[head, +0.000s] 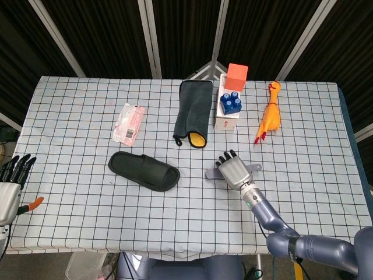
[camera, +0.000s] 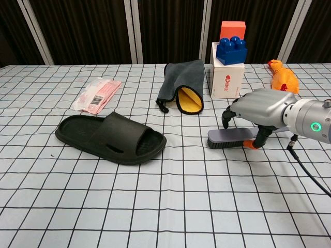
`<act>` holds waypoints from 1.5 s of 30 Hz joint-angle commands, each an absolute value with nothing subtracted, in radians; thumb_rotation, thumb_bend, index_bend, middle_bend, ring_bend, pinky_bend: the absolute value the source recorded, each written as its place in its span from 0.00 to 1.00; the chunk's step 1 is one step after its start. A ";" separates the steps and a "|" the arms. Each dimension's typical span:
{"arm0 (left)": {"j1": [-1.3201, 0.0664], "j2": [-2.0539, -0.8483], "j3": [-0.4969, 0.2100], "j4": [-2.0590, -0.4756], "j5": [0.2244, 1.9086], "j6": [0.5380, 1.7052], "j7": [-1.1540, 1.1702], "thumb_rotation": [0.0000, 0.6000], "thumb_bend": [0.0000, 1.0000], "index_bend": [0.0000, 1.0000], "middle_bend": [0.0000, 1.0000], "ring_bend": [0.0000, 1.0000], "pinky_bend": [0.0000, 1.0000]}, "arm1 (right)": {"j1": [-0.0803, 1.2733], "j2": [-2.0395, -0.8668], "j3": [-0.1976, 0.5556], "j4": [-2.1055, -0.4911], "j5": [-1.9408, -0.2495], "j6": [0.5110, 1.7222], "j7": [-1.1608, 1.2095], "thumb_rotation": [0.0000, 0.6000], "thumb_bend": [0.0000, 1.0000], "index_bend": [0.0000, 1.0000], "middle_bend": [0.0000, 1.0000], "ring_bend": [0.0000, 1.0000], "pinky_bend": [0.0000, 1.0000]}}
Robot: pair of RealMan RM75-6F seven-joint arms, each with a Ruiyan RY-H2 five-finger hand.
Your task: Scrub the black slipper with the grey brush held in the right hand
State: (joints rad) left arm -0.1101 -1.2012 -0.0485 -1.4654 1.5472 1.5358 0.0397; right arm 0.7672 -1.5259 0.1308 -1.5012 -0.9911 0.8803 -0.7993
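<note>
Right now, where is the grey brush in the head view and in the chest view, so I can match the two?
Head view: the grey brush lies right of centre, its bristle end sticking out left from under the right hand.
Chest view: the brush sits at right, mid-height, under the same hand.
Shared landmark: the black slipper lies to its left in both.

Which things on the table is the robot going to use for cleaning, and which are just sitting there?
For the job:
black slipper
grey brush
right hand, over the brush

Just lying about:
grey cloth
pink packet
white box
blue block
rubber chicken
</note>
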 commanded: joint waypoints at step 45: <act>-0.127 -1.212 -0.018 -1.462 1.607 1.521 0.024 1.00 0.12 0.00 0.07 0.03 0.13 | 0.768 -1.489 0.074 -1.488 -1.220 0.958 -0.645 1.00 0.92 0.80 0.68 0.63 0.63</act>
